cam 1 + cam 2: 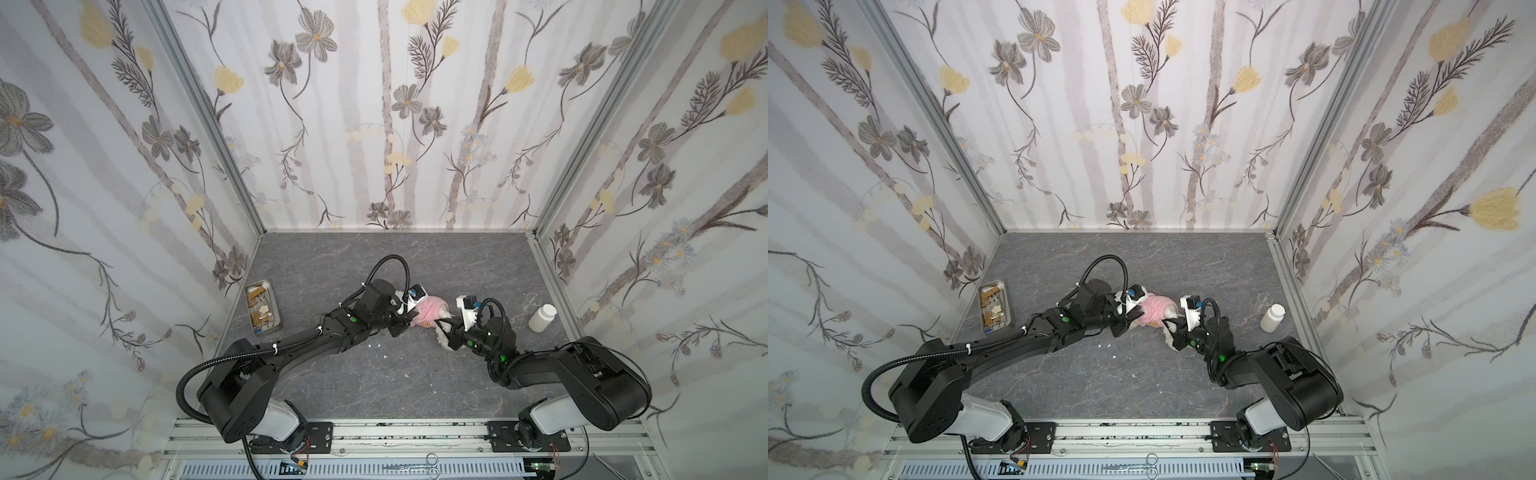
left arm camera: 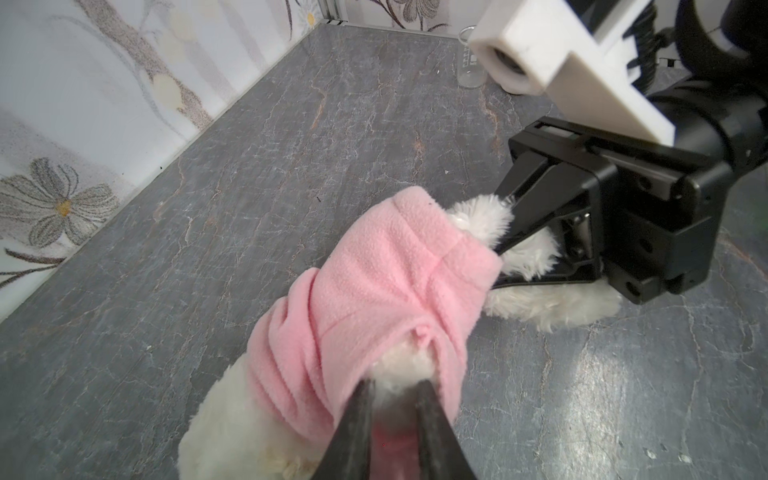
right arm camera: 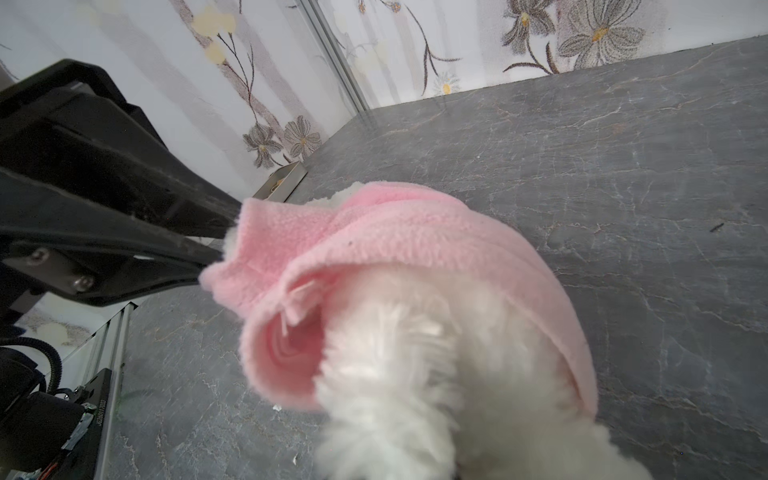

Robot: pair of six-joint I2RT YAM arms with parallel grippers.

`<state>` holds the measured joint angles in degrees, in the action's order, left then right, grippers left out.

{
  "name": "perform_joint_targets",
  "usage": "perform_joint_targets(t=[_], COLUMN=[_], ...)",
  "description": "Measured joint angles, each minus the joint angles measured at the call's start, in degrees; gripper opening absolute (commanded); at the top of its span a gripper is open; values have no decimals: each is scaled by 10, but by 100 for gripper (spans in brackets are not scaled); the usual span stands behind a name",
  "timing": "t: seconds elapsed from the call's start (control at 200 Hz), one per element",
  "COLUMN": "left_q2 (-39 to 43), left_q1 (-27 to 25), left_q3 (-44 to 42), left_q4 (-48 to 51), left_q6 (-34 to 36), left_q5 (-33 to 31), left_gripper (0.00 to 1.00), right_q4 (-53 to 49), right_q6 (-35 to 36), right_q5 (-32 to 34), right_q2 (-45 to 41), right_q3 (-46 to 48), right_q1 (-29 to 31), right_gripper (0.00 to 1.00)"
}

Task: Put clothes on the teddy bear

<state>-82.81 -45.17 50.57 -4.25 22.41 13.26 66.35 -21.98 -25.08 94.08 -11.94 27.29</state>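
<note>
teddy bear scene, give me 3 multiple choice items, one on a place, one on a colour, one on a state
1. Where on the table is the white bottle? A far left B centre C right side
2. What colour is the hoodie on the teddy bear? A pink B blue C yellow
3. The right gripper is: A wide open B shut on the teddy bear's fur C holding the white bottle
Answers: 1 C, it stands far right in both top views; 2 A, pink fleece covers its body; 3 B, its fingers pinch white fur in the left wrist view.
</note>
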Motion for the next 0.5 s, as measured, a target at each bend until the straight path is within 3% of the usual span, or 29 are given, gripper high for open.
perform_joint_targets(t=[0.18, 0.36, 0.5], left_q2=[38, 64, 48], left_q1=[-1, -7, -8], left_q3=[-1, -2, 18], left_q4=[13, 16, 29], left_q6=[37, 70, 76], left_q5=[-49, -75, -67], left_gripper=[32, 12, 14], right_q4=[-2, -6, -7], right_q6=[3, 6, 6], right_q5=[-1, -3, -5], right_q2=[-1, 0, 5], right_q3=[0, 0, 0], right_q1=[0, 0, 0], right_gripper=[0, 0, 0])
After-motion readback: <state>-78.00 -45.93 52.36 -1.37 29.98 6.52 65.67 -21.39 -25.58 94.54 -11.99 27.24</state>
